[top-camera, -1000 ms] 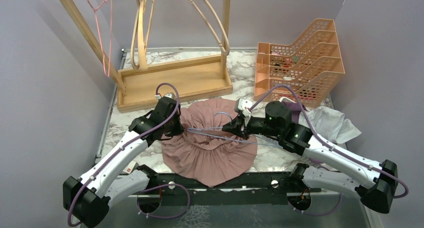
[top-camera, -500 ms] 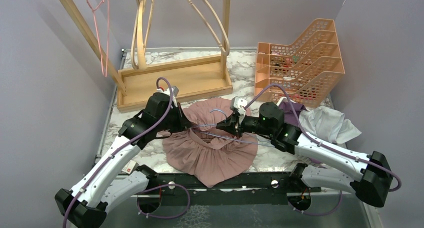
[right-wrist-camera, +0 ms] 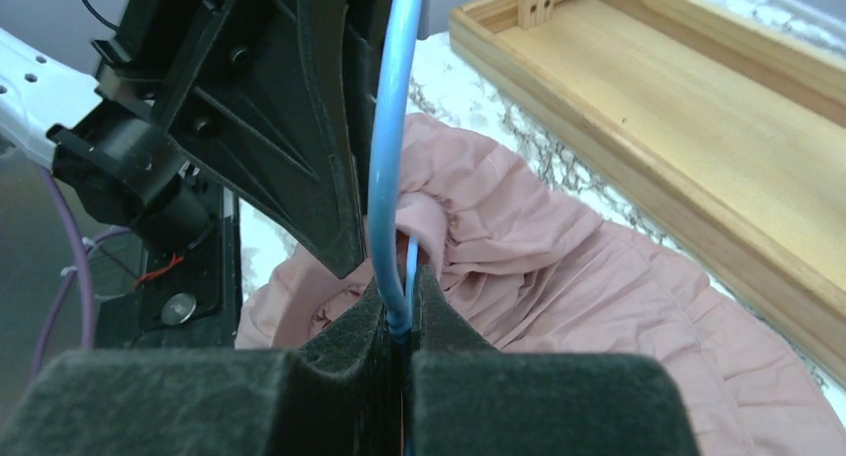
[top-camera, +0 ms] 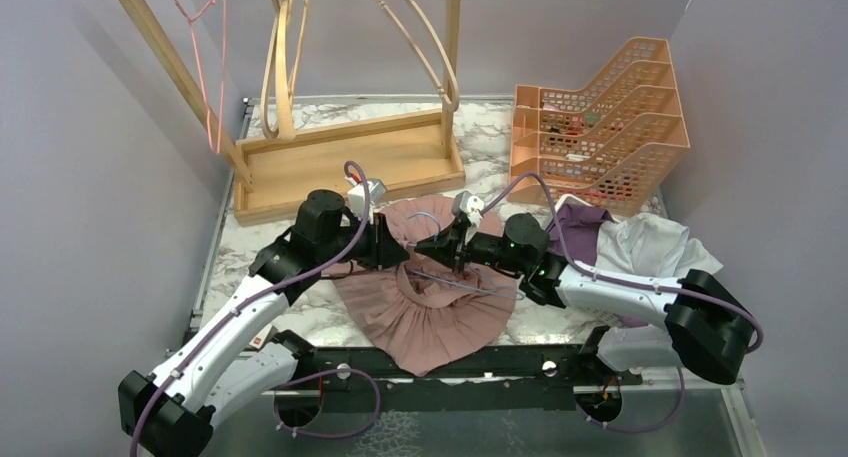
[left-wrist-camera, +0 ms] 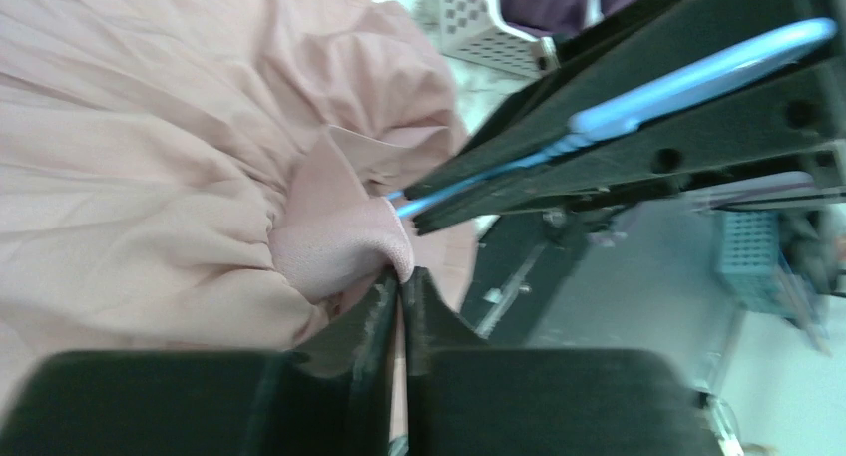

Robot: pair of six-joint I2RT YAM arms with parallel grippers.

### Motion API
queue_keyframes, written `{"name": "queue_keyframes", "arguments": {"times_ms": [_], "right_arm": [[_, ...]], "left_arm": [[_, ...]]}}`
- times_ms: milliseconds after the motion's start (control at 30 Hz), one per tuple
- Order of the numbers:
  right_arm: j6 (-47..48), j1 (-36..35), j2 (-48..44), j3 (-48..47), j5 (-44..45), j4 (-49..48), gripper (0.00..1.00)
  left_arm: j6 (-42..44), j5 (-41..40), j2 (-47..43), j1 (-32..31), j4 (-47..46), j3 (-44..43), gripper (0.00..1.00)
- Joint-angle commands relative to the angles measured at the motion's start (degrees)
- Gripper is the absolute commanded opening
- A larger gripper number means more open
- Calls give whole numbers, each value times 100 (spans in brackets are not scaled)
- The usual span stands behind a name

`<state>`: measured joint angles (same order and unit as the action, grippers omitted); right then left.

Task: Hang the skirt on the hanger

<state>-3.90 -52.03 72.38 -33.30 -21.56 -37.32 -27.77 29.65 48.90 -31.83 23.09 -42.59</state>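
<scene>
At the middle of the marble tabletop's (top-camera: 490, 157) near edge, the pleated dusty-pink skirt (top-camera: 430, 312) lies bunched, with its gathered waistband raised. The left gripper (left-wrist-camera: 401, 284) is pinched together on a waistband fold. The right gripper (right-wrist-camera: 399, 301) is clamped on the pale blue hanger (right-wrist-camera: 389, 167). The hanger's tip seems to enter the waistband, though folds hide it.

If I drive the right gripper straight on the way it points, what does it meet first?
Most likely the left gripper: its fingers, shut on a fold of the skirt, sit just ahead of the right gripper, beside the blue hanger it holds. Exact gap unclear.
</scene>
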Motion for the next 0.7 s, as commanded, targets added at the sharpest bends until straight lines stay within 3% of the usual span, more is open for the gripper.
{"name": "queue_keyframes", "arguments": {"times_ms": [0, 100, 167, 200, 433, 600, 667], "right_arm": [[-110, -18, 107, 255, 274, -1361, 1], [-171, -18, 110, 413, 314, -1815, 1], [-67, -18, 105, 421, 175, -2018, 1], [-30, -18, 89, 374, 169, -1983, 1], [67, -18, 80, 336, 198, -2165, 1], [26, -18, 173, 444, 363, -2373, 1], [12, -17, 215, 436, 373, -2343, 1]], "left_arm": [[1198, -1134, -52, 20, 265, -417, 34], [1927, -1646, -387, 19, 357, -563, 65], [2329, -1835, -653, 19, 225, -707, 95], [2537, -1929, -768, 19, 159, -782, 98], [4342, -2943, -831, 18, 620, -891, 96], [6246, -2083, -1113, 22, 1164, -536, 85], [6533, -2293, -995, 19, 1208, -537, 81]]}}
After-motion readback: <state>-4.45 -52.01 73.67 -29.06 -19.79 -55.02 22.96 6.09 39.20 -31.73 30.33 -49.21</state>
